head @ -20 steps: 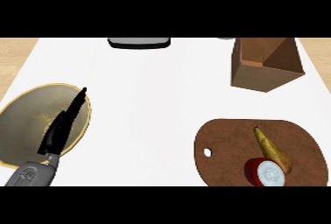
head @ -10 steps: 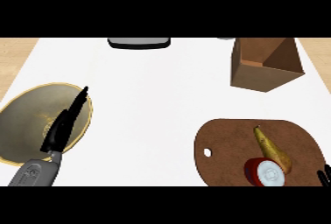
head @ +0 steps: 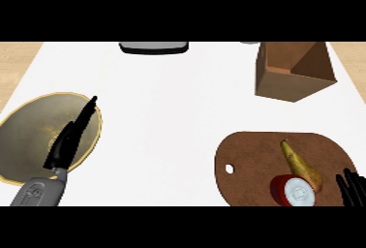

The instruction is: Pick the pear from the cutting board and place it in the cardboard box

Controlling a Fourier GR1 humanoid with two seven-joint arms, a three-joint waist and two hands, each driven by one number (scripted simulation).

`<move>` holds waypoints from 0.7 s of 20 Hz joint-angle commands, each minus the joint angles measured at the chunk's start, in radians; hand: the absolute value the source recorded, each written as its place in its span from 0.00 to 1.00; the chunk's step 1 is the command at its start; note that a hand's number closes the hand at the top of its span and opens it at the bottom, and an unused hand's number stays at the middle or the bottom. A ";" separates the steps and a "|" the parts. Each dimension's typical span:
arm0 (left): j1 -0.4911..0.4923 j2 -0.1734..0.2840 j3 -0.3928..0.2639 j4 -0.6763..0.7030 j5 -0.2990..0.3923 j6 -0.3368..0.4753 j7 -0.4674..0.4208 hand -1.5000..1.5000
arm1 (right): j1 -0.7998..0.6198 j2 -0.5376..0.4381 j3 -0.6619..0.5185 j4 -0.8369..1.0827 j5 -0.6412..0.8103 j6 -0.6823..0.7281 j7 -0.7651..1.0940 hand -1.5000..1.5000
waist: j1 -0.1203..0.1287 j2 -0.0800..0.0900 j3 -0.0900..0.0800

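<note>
Your right hand (head: pixel 352 186) is beside the pear (head: pixel 300 165).
Its fingers are straight; your left hand (head: pixel 69 140) lies open too.

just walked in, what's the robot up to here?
Nothing is held. The pear lies on the round cutting board, beside a red-rimmed round object. The right hand shows at the board's right edge, fingers straight, not touching the pear. The left hand rests open over a yellow-rimmed plate. The open cardboard box stands beyond the board.
</note>
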State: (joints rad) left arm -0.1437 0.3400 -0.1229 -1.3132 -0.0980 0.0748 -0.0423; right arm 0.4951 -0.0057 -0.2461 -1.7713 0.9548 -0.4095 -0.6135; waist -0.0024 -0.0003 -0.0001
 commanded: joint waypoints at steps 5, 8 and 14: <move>-0.039 -0.023 0.060 0.085 -0.041 -0.033 -0.052 0.50 | -0.129 0.005 0.035 0.039 0.128 0.041 0.150 0.00 | 0.000 0.001 0.000; 0.002 -0.040 0.059 -0.018 -0.056 -0.047 0.018 0.50 | -0.144 0.005 0.034 0.074 0.149 0.015 0.146 0.00 | 0.001 0.000 0.000; -0.024 -0.032 0.128 0.073 -0.064 -0.086 -0.054 0.50 | -0.143 -0.019 0.024 0.097 0.113 0.020 0.148 0.00 | -0.002 0.000 0.000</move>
State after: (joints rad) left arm -0.1434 0.2985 -0.0473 -1.2986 -0.1615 0.0157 -0.0670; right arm 0.3361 -0.0322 -0.2371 -1.6578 1.0588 -0.3942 -0.4750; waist -0.0031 -0.0018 -0.0022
